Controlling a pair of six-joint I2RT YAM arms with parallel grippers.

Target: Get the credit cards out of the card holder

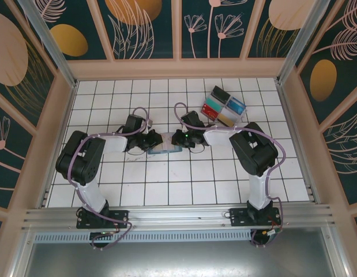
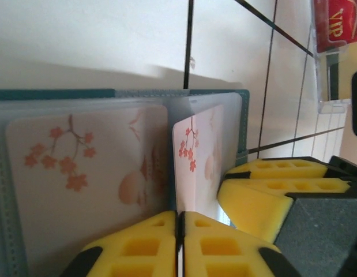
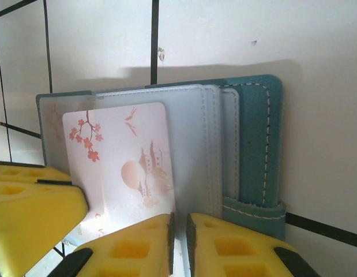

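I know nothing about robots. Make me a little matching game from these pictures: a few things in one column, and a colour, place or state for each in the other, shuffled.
Things:
1. holder
2. card
3. tray
4. left gripper

Descriptions:
a. back of the table, right of centre, beyond the right arm
b. teal with pale stitching
c. pale, printed with pink blossoms
d. closing on the edge of the blossom-printed card

Pairs: 1-b, 2-c, 3-a, 4-d

I'm seeing the teal card holder (image 3: 253,144) lying open, a pale blossom-printed card (image 3: 123,167) resting against its frosted sleeves.
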